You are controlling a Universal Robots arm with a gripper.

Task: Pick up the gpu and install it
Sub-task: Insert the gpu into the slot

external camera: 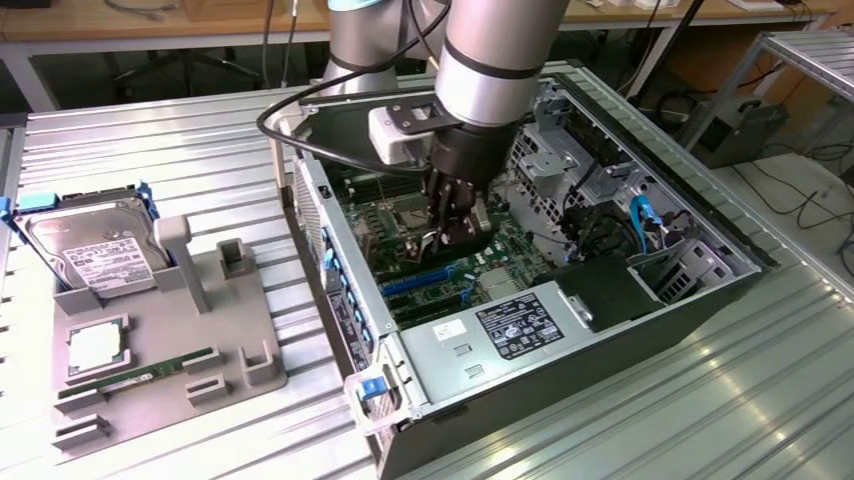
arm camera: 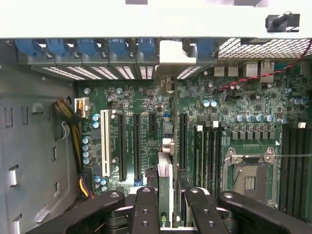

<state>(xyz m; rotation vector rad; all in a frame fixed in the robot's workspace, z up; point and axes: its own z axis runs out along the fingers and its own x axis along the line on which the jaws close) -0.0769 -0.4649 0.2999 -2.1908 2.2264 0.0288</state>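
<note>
Black gripper (external camera: 450, 233) ×1, clamped on thin dark gpu card (arm camera: 165, 192) ×1 | exterior view's lower left: silver hard drive (external camera: 94, 252) ×1 | wrist view: card edge-on

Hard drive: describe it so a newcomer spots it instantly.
On the metal table, at the exterior view's left, sits a grey parts fixture. The hard drive stands tilted at its far end: silver, white label, blue side rails, unlike the flat square CPU and slim green RAM stick.

gpu (arm camera: 165, 183) mostly hidden by hand (arm camera: 171, 195)
</note>
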